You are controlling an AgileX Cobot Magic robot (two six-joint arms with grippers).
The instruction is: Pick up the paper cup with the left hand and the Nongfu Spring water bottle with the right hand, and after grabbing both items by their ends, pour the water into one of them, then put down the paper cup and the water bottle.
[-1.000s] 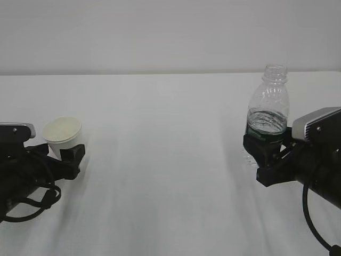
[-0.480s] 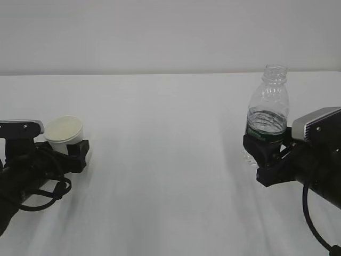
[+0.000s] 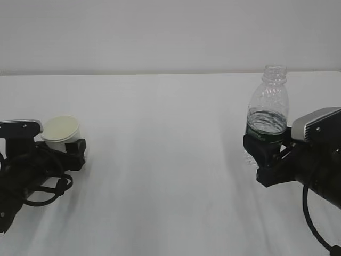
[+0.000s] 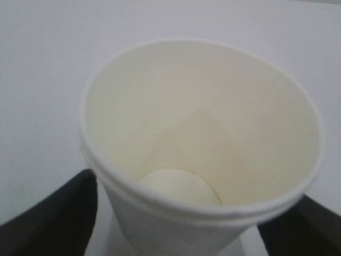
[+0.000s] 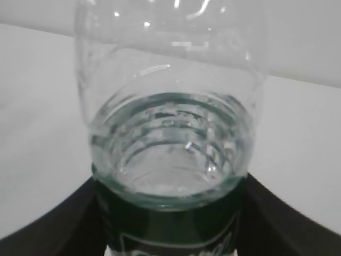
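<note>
High frontal exterior view, close wrist views

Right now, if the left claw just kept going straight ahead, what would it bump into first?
The paper cup. It already stands between the left gripper's jaws, which look open around it. Past the cup, only bare table shows.

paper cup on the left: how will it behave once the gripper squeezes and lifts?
The paper cup looks thin-walled and empty, so it is probably very light and may ovalise or crease under a firm pinch. Its tapered sides could let it slip downward between the left hand's fingers. Upright with a narrow base, a sideways nudge would likely tip it.
</note>
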